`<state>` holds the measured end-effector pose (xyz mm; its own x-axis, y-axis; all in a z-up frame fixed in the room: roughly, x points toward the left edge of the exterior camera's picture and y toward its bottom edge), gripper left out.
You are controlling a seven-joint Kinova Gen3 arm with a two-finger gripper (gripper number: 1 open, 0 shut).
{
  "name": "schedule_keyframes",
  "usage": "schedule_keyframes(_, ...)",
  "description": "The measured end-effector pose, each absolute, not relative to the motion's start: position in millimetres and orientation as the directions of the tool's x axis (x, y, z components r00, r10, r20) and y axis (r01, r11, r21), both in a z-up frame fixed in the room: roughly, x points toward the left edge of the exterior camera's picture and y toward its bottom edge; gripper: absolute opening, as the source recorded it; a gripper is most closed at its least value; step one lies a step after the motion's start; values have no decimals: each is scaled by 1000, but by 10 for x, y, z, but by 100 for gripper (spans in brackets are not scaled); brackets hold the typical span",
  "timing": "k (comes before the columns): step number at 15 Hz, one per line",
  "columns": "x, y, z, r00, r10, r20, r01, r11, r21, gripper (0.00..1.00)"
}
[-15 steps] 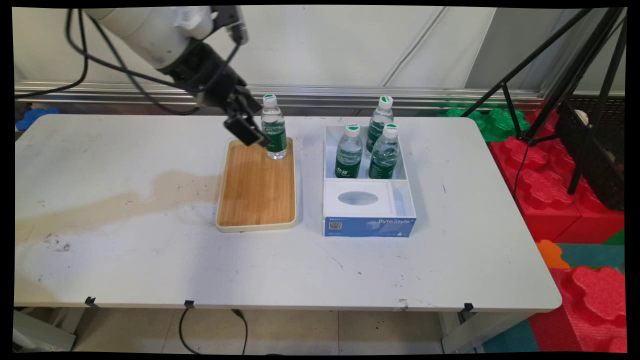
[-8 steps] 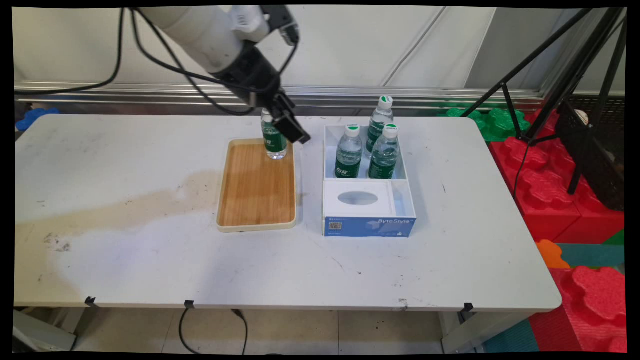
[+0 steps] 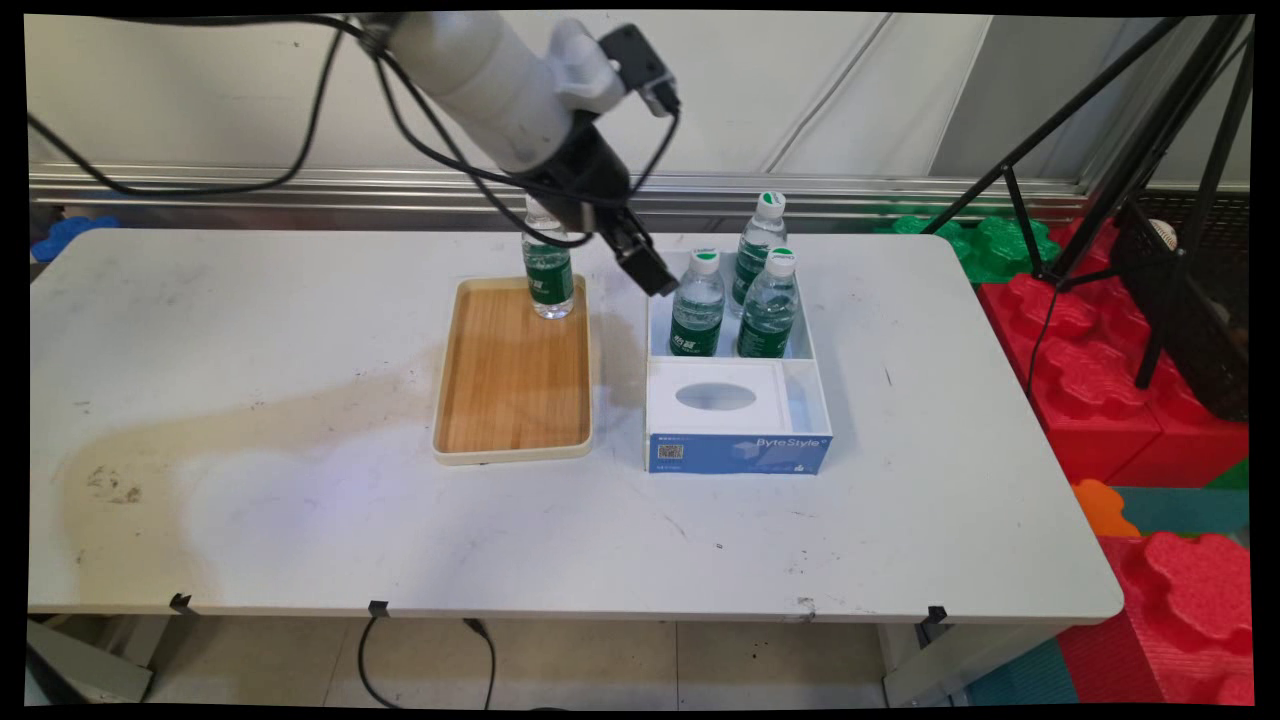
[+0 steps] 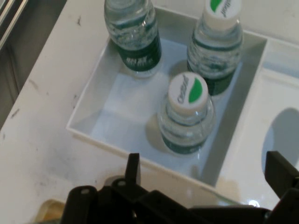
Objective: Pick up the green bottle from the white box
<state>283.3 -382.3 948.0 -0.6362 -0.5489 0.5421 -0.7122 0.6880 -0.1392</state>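
Gripper (image 3: 655,280), fingers spread and empty, now hovers beside the nearest boxed bottle (image 3: 697,303), having left the lone bottle (image 3: 548,272) standing upright on the wooden tray (image 3: 510,400).

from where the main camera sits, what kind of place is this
Probably a robot lab or test room, not a home: a white Kinova arm trailing cables works over a stained white table, a black tripod stands at right, and red foam blocks are stacked on the floor beside it.
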Motion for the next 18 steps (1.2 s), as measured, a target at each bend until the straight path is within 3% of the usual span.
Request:
schedule_keyframes(17, 2315, -4457, 8581, -583, -603, 544, -758, 646, -95, 100)
schedule_keyframes(18, 2305, -4472, 8559, -582, -604, 545, -759, 644, -96, 0)
